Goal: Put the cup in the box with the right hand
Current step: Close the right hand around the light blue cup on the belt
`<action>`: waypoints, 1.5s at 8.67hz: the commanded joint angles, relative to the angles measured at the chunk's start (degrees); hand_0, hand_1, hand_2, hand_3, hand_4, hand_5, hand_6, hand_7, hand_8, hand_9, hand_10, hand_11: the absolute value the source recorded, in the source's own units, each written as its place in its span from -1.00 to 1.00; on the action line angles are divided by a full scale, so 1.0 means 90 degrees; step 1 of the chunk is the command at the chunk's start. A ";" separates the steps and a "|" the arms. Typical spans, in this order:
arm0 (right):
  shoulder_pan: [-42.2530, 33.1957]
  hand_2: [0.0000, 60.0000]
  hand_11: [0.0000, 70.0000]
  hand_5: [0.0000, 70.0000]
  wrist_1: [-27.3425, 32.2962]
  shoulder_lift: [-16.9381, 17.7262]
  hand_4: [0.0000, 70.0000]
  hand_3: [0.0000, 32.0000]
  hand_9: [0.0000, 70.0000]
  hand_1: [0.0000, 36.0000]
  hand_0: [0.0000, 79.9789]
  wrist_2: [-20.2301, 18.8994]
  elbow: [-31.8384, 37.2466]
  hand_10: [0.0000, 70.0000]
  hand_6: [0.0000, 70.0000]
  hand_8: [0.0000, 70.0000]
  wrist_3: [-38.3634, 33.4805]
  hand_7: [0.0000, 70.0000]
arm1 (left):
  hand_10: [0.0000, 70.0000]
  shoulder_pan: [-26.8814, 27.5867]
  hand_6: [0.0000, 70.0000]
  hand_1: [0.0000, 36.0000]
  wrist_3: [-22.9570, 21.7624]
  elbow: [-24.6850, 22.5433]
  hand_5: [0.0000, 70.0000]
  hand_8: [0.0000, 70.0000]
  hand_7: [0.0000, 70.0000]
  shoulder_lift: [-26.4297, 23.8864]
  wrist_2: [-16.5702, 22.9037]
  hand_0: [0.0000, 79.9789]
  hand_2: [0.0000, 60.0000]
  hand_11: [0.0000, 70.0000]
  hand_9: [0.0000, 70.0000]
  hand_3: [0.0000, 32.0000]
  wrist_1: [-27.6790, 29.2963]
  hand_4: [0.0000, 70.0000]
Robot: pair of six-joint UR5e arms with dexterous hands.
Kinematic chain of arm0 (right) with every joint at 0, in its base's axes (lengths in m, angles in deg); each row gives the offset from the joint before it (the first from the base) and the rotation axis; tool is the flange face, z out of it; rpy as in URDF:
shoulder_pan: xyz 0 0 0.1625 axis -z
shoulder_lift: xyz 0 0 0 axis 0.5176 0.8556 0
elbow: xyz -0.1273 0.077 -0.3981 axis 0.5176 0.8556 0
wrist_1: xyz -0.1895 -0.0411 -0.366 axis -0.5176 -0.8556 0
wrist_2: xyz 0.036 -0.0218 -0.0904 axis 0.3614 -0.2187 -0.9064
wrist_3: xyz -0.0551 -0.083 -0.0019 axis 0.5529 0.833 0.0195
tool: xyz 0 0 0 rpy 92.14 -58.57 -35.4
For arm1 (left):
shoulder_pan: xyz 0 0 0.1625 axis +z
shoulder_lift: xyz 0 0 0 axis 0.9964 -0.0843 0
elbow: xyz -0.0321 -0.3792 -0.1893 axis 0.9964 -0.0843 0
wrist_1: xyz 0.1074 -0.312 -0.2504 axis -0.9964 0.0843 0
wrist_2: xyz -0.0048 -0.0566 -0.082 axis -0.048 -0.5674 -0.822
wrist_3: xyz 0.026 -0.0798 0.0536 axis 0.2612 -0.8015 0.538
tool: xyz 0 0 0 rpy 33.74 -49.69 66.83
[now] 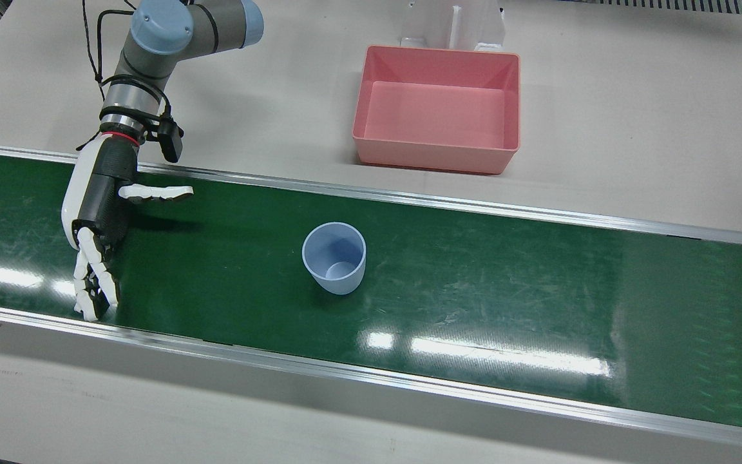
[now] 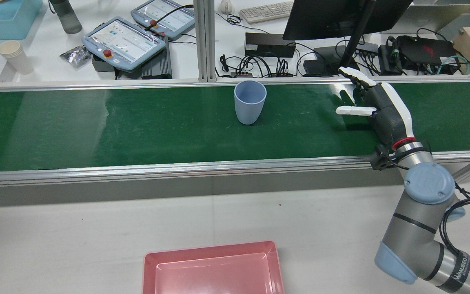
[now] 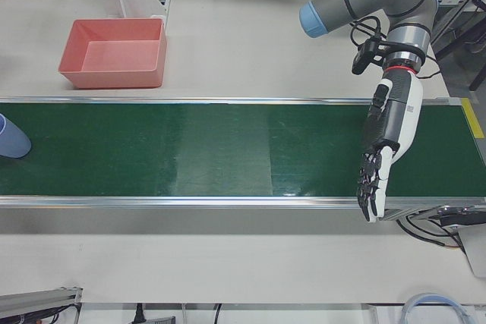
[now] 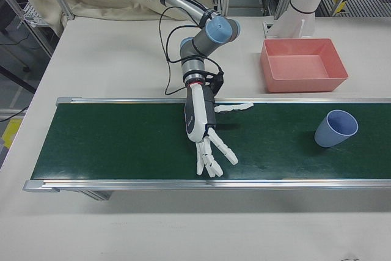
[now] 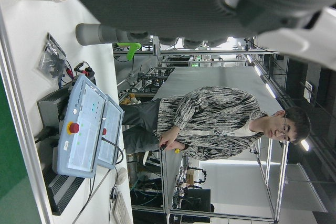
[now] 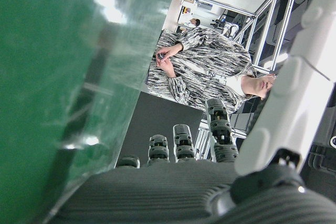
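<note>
A light blue cup (image 1: 334, 258) stands upright on the green conveyor belt (image 1: 506, 277); it also shows in the rear view (image 2: 250, 101), the right-front view (image 4: 335, 128) and at the left edge of the left-front view (image 3: 11, 138). The empty pink box (image 1: 438, 106) sits on the grey table beyond the belt, toward the robot (image 2: 212, 267) (image 4: 302, 65). My right hand (image 1: 97, 225) is open over the belt, fingers spread and thumb pointing at the cup, well apart from it (image 2: 375, 106) (image 4: 204, 132). My left hand (image 3: 387, 142) is open and empty over the belt's far end.
Aluminium rails (image 1: 409, 196) edge the belt on both sides. A white pedestal (image 1: 455, 26) stands behind the box. Beyond the belt, on the operators' side, are teach pendants (image 2: 125, 38), cables, a monitor stand and paper cups (image 2: 12, 55).
</note>
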 commanded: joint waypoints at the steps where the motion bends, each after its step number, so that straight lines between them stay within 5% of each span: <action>1: 0.0031 -1.00 -1.00 -0.89 0.0000 0.0004 -0.89 -0.65 -0.73 -0.35 0.20 0.0000 -0.0035 -1.00 -0.89 -0.85 -0.0007 -0.42 | -1.00 0.0000 -1.00 -1.00 0.0000 0.0010 -1.00 -1.00 -1.00 0.0000 0.0000 -1.00 -1.00 -1.00 -1.00 -1.00 0.0002 -1.00; 13: 0.0021 -1.00 -0.98 -0.90 0.0000 0.0004 -0.71 -0.90 -0.70 -0.38 0.19 -0.0010 -0.0006 -1.00 -0.87 -0.84 0.0032 -0.35 | -1.00 0.0000 -1.00 -1.00 0.0000 0.0010 -1.00 -1.00 -1.00 0.0000 0.0000 -1.00 -1.00 -1.00 -1.00 -1.00 0.0002 -1.00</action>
